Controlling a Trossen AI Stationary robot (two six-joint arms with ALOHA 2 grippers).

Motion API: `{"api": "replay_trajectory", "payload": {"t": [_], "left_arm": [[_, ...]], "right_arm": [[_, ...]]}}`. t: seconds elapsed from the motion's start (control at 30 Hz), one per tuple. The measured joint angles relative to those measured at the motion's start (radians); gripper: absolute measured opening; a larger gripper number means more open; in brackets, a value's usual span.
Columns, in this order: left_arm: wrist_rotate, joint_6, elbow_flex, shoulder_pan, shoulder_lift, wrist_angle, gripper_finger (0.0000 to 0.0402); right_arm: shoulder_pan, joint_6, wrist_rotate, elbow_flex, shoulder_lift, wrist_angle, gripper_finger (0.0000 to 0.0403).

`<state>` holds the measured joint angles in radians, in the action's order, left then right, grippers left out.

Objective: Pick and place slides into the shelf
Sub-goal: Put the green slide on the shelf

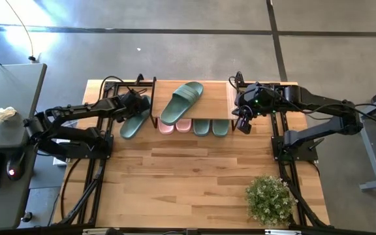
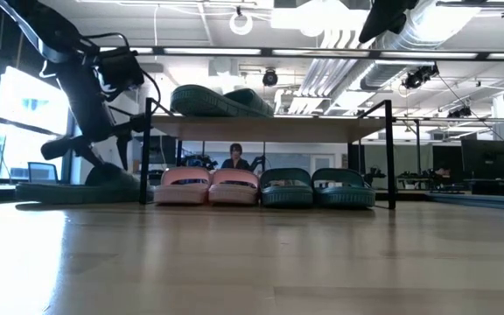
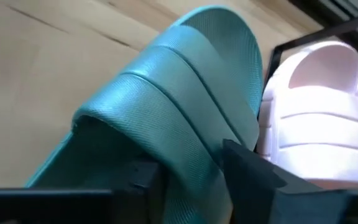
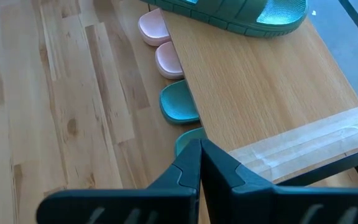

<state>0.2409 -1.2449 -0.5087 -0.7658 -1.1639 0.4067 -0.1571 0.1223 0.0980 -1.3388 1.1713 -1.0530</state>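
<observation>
Low shelf [image 1: 211, 108] at the far middle of the table [image 1: 194, 176]. One green slide [image 1: 182, 102] lying slantwise on the plank top. Lower tier, left to right: pink pair [image 1: 175, 126], then green pair [image 1: 211, 127], heels toward the near edge. Left gripper [image 1: 138, 104] at the shelf's left end, fingers [image 3: 250, 177] closing on the strap of the last green slide [image 1: 131, 123]; that slide on the table just outside the left frame post, beside the pink pair. Right gripper [image 1: 243, 124] hovering over the shelf's right end, fingers [image 4: 225, 168] pressed together, holding nothing. Potted plant [image 1: 269, 199] at the near right.
</observation>
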Motion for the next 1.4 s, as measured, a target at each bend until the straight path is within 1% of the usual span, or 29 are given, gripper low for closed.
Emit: {"api": "replay_trajectory", "payload": {"t": [0.2, 0.27, 0.4, 0.47, 0.7, 0.97, 1.2, 1.3, 1.4], "left_arm": [[0.032, 0.003, 0.000, 0.000, 0.001, -0.022, 0.0031], [0.041, 0.006, 0.000, 0.000, 0.006, -0.022, 0.0010], [0.087, 0.010, 0.000, 0.000, 0.030, -0.015, 0.0018], [0.116, 0.010, 0.001, 0.000, 0.054, -0.011, 0.0010], [0.243, 0.013, 0.001, 0.000, 0.186, -0.017, 0.0005], [0.350, 0.132, 0.001, 0.000, 0.365, -0.179, 0.0003], [0.367, 0.272, 0.001, 0.000, 0.487, -0.401, 0.0002], [0.329, 0.328, 0.001, 0.000, 0.515, -0.507, 0.0001], [0.270, 0.359, 0.000, 0.000, 0.526, -0.612, 0.0001]], "right_arm": [[0.000, 0.000, 0.000, 0.000, 0.000, 0.000, 0.0000], [0.000, 0.000, 0.000, 0.000, 0.000, 0.000, 0.0000], [0.000, 0.000, 0.000, 0.000, 0.000, 0.000, 0.0000], [0.000, 0.000, 0.000, 0.000, 0.000, 0.000, 0.0000], [0.000, -0.009, 0.012, 0.000, 0.000, 0.003, 0.0000], [0.000, -0.018, 0.013, 0.000, 0.000, 0.026, 0.0000], [0.000, -0.018, 0.029, 0.000, 0.000, 0.026, 0.0000], [0.000, -0.018, 0.042, 0.000, 0.000, 0.026, 0.0000], [0.000, -0.017, 0.044, 0.000, 0.000, 0.025, 0.0000]]}}
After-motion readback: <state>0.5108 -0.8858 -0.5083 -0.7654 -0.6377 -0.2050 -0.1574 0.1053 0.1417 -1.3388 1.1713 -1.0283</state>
